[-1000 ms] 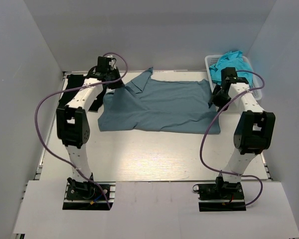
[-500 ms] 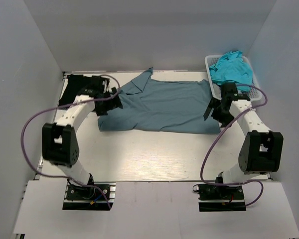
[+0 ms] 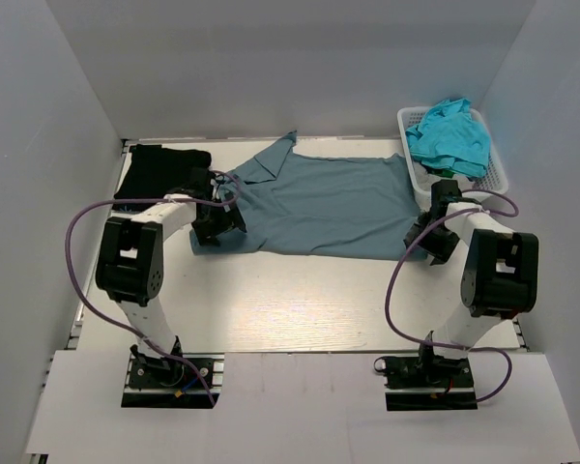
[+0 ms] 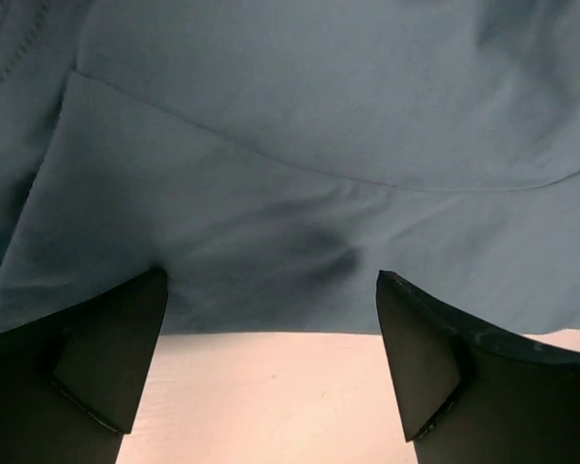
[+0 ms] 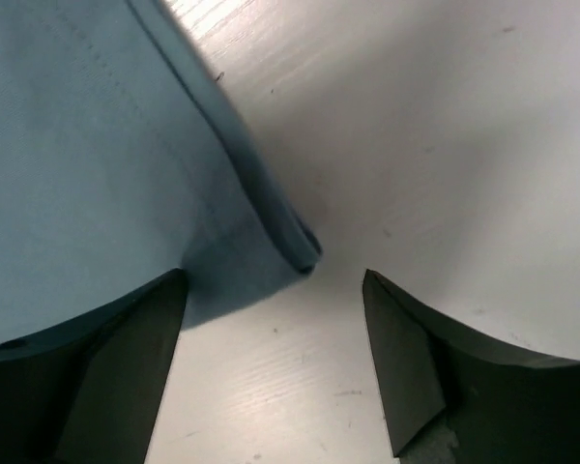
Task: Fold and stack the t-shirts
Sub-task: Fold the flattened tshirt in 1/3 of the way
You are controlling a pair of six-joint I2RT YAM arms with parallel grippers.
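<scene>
A slate-blue t-shirt (image 3: pixel 319 205) lies spread flat across the middle of the table. My left gripper (image 3: pixel 218 225) is low at its near-left corner and open. In the left wrist view the cloth's edge (image 4: pixel 290 242) lies just past the empty gap of the left gripper (image 4: pixel 271 282). At the shirt's near-right corner my right gripper (image 3: pixel 428 234) is open. The right wrist view shows that folded corner (image 5: pixel 295 246) just ahead of the right gripper (image 5: pixel 273 277), with bare table between the fingers. A black t-shirt (image 3: pixel 159 172) lies folded at the far left. Turquoise t-shirts (image 3: pixel 449 135) fill the basket.
The white lattice basket (image 3: pixel 499 174) stands at the far right, close behind my right arm. White walls close in the table on three sides. Purple cables loop off both arms.
The left gripper has opened and let go of the slate-blue shirt. The left one came from the far-left corner to the near-left one; the right one dropped toward the near-right corner.
</scene>
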